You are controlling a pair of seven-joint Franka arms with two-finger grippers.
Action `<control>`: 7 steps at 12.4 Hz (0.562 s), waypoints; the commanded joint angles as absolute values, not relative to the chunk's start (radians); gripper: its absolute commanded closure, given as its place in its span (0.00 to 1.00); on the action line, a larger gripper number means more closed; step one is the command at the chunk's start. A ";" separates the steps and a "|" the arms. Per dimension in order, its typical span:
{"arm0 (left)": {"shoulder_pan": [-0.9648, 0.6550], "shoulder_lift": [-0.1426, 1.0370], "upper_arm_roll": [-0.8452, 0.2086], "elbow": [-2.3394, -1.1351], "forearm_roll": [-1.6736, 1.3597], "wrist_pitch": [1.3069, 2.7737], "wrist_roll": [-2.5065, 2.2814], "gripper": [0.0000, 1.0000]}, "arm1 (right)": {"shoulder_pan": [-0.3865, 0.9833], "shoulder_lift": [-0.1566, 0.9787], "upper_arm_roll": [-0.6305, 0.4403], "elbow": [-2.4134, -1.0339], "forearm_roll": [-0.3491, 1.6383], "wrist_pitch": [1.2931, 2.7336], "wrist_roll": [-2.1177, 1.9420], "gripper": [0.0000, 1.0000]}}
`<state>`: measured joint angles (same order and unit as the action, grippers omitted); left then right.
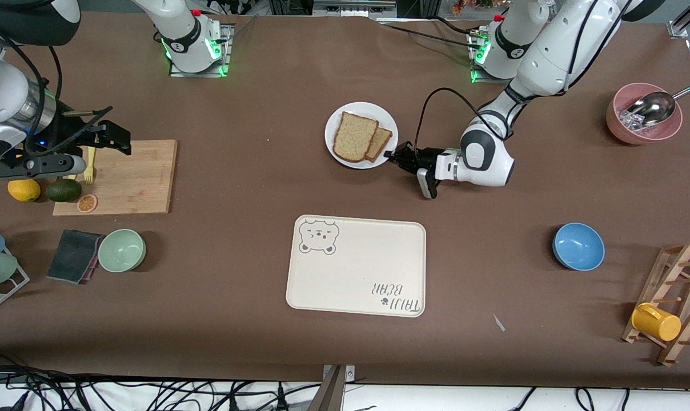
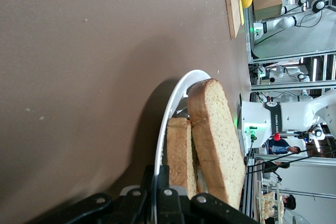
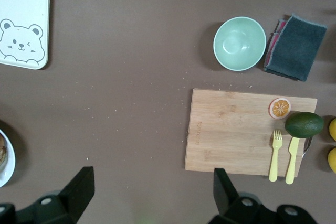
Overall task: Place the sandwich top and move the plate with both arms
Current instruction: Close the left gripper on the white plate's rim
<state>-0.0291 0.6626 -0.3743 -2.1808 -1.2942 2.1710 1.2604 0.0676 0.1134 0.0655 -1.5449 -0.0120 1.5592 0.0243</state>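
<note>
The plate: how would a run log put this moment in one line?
sandwich top: on plate | left gripper: shut on plate rim | right gripper: open, above table by cutting board

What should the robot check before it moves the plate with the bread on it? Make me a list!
1. Sandwich top lies on the plate: ok.
2. Left hand is shut on the plate's rim: ok.
3. Right hand holds the plate too: not ok, it hangs open over the cutting board.
4. Bear tray is bare: ok.
5. Smaller slice stays put when lifted: cannot tell.
</note>
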 commanded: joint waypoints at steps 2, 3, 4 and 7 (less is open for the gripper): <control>-0.021 0.650 -0.376 -2.178 -1.319 2.163 1.289 1.00 | 0.072 0.104 0.066 -1.557 -0.026 1.566 0.028 0.00; -0.017 0.650 -0.376 -2.175 -1.319 2.158 1.289 1.00 | 0.072 0.104 0.066 -1.557 -0.026 1.566 0.028 0.00; -0.012 0.646 -0.377 -2.172 -1.321 2.157 1.284 1.00 | 0.072 0.104 0.066 -1.557 -0.026 1.566 0.028 0.00; -0.006 0.643 -0.379 -2.148 -1.322 2.155 1.256 1.00 | 0.072 0.106 0.066 -1.557 -0.026 1.566 0.028 0.00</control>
